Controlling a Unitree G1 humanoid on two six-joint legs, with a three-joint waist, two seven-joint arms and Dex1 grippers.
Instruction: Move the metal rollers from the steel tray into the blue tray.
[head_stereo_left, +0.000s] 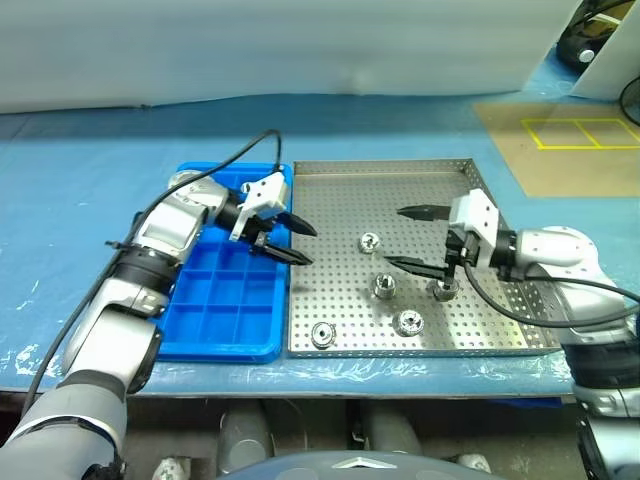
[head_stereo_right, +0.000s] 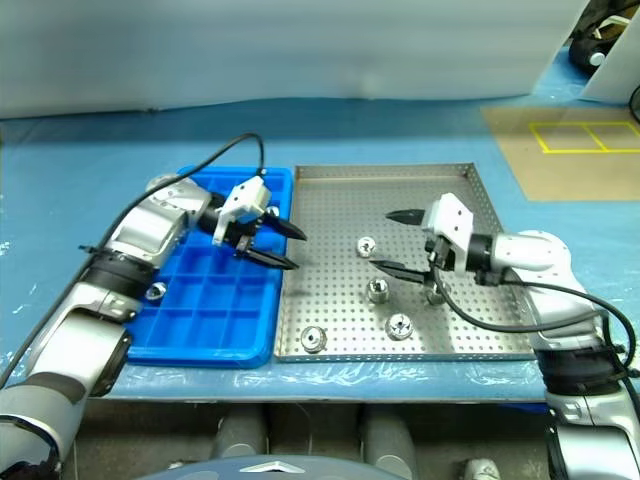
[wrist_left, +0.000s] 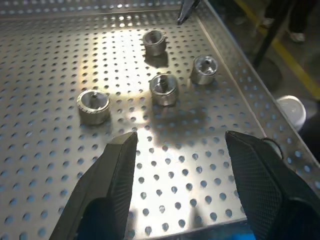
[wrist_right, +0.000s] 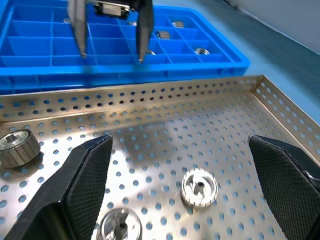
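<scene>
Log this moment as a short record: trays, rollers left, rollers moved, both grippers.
steel tray: right of the blue tray, the two side by side
metal rollers in steel tray: five
rollers in blue tray: a few visible; exact count unclear
left gripper: open, empty, over the edge where the trays meet
right gripper: wide open, empty, above the steel tray

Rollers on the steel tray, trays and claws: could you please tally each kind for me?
Rollers on the steel tray: 5
Trays: 2, steel tray and blue tray
Claws: 2, left claw and right claw
Total: 9
</scene>
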